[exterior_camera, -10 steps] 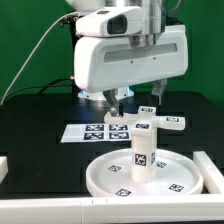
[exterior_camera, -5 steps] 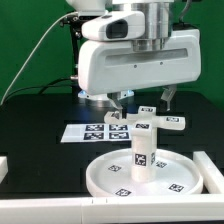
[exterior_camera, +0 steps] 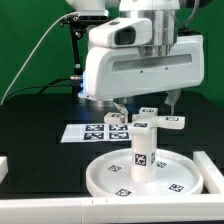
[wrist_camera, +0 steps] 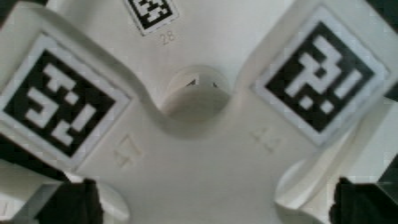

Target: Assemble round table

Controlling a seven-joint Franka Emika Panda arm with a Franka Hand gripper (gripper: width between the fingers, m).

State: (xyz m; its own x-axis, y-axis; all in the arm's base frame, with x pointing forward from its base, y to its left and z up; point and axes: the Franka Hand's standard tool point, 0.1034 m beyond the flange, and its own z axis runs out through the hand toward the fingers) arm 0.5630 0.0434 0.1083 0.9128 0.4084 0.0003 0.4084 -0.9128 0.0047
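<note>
The round disc (exterior_camera: 172, 182) of the round table lies flat near the front, and the short leg (exterior_camera: 143, 152) stands upright on its hub. The branched foot piece (exterior_camera: 160, 124) sits on top of the leg. My gripper (exterior_camera: 146, 104) hangs open just above the foot piece, with one finger (exterior_camera: 120, 104) on each side of it. In the wrist view the foot piece (wrist_camera: 192, 95) fills the picture, its tagged arms spreading from a flat centre. My gripper (wrist_camera: 214, 205) is open there too, and its dark fingertips (wrist_camera: 71, 200) hold nothing.
The marker board (exterior_camera: 88, 131) lies on the black table behind the disc, at the exterior view's left. White raised borders run along the front (exterior_camera: 40, 207), the left (exterior_camera: 4, 165) and the right (exterior_camera: 213, 165). The big white gripper body (exterior_camera: 150, 65) hides the area behind it.
The gripper has shifted toward the exterior view's right, coming over the foot piece, and looms larger. It has stayed open. The table parts have not moved.
</note>
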